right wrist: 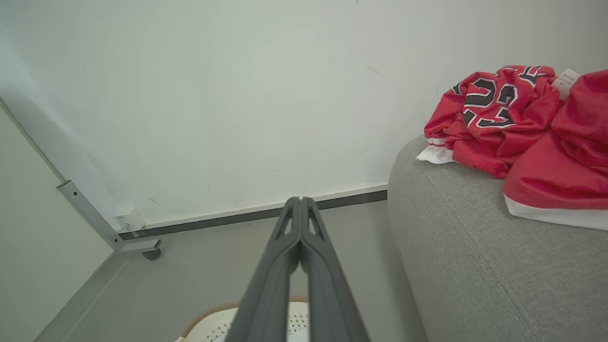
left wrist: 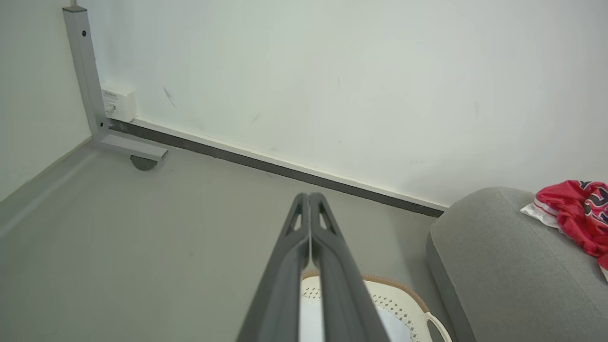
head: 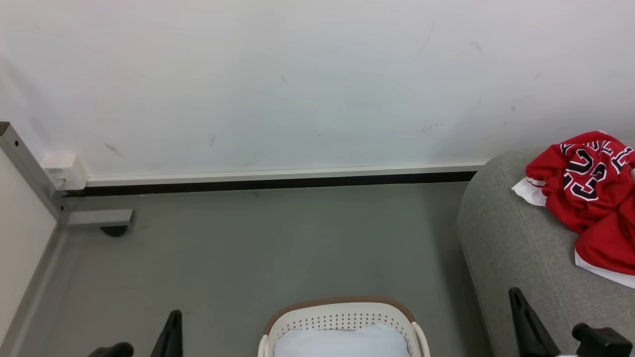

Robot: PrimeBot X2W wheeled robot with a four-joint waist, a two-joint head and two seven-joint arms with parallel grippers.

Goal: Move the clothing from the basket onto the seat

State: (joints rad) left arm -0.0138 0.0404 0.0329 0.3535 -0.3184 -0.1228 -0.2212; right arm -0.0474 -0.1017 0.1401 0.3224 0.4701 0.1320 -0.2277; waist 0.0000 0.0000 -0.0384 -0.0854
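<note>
Ahead of my left end effector [left wrist: 308, 195], fingers pressed together, the grey floor [head: 278, 243] lies open up to the wall [head: 297, 89]. Further to its left, a grey metal post [head: 27, 163], its foot [head: 101, 217] and a white box [head: 62, 171] crowd the corner. Between my 2 end effectors sits the basket [head: 342, 308], its opening taken up by a pale pad [head: 342, 342]. Just right of my right end effector [right wrist: 300, 198], likewise closed, the seat [head: 506, 238] rises as a broad barrier. Its near top is bare, and red clothing [head: 590, 188] is heaped further ahead and right.
</note>
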